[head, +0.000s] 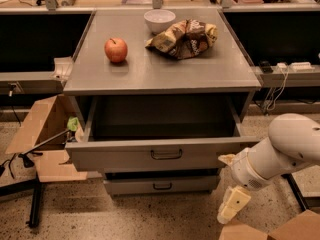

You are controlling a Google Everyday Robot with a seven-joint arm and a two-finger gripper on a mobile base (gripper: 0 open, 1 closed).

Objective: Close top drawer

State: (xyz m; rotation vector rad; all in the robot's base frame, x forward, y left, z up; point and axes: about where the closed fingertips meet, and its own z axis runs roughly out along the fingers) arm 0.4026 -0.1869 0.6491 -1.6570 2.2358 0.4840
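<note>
The top drawer (125, 156) is a wide grey drawer that stands partly pulled out of the grey cabinet (160, 74). Its tray looks empty, and a small dark wire handle (166, 154) sits at the centre of its front panel. My gripper (230, 184) is at the lower right, in front of the right end of the drawer's front panel. It is open and holds nothing. Its upper finger (227, 159) is level with the panel's right end, and its lower finger (233, 205) hangs near the floor.
A narrower lower drawer front (162, 185) shows under the top drawer. On the cabinet top are a red apple (116, 50), a white bowl (159, 20) and a chip bag (184, 37). An open cardboard box (42, 134) stands at the left, another box (270, 230) at the bottom right.
</note>
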